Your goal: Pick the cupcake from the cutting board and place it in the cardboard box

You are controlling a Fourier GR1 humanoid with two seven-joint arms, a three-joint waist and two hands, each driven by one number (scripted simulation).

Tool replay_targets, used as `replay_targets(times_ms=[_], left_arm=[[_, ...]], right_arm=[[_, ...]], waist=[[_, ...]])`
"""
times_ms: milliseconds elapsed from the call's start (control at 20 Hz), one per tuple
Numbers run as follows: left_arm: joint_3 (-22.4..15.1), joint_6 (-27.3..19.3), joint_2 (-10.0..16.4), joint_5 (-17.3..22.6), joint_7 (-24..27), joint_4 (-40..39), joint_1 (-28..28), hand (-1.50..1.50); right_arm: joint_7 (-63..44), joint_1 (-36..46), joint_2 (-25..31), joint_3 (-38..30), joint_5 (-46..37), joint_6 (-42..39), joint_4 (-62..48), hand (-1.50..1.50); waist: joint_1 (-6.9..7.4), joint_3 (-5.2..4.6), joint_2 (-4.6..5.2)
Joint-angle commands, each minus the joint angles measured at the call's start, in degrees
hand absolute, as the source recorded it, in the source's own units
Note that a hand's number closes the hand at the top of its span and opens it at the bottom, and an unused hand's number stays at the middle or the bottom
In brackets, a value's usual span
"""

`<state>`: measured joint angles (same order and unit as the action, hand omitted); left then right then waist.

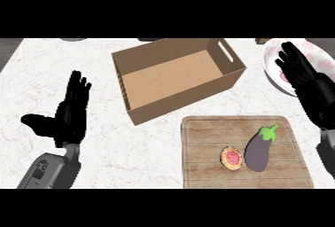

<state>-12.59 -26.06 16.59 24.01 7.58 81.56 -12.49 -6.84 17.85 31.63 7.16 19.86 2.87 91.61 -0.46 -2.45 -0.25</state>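
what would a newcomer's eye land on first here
The open cardboard box sits at an angle in the upper middle of the counter, nothing inside. Below it to the right, a wooden cutting board carries a purple eggplant with the small cupcake beside it. Black hands flank the scene, fingers straight: the left hand at the left, the right hand at the right edge over a plate.

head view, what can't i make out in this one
- Plate, head view: the right robot hand covers much of it, so the pink pattern on it cannot be fully seen.
- Cupcake, head view: seen from above, so its side is hidden. Whether it touches the eggplant is unclear.
- Small grey thing, head view: cut off by the top edge, so it cannot be identified.
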Motion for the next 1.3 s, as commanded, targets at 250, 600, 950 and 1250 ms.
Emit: replay_targets(times_ms=[250,600,950,1250], left_arm=[[-10.84,9.56,9.18,-9.44,-3.33,0.54,-3.12,0.00],[-12.19,12.40,9.96,-8.51,-4.38,0.90,-0.62,0.00],[-12.84,13.39,10.03,-8.33,-6.11,2.77,-0.45,0.00],[-12.69,13.48,10.26,-9.22,-7.03,3.40,-1.85,0.00]], right_arm=[[-7.69,-14.92,-7.65,7.05,-12.67,20.08,4.43,-1.50],[-7.27,-21.00,9.18,15.01,-43.76,25.43,3.19,-1.50],[-24.84,-29.25,12.43,21.80,-64.93,25.95,19.42,-1.50],[-44.04,-33.59,12.91,27.79,-69.66,9.38,38.31,-1.50]], waist=[[-5.02,2.45,-0.67],[-4.62,1.84,-0.99],[-4.46,1.79,-1.32],[-2.87,1.88,-0.73]])
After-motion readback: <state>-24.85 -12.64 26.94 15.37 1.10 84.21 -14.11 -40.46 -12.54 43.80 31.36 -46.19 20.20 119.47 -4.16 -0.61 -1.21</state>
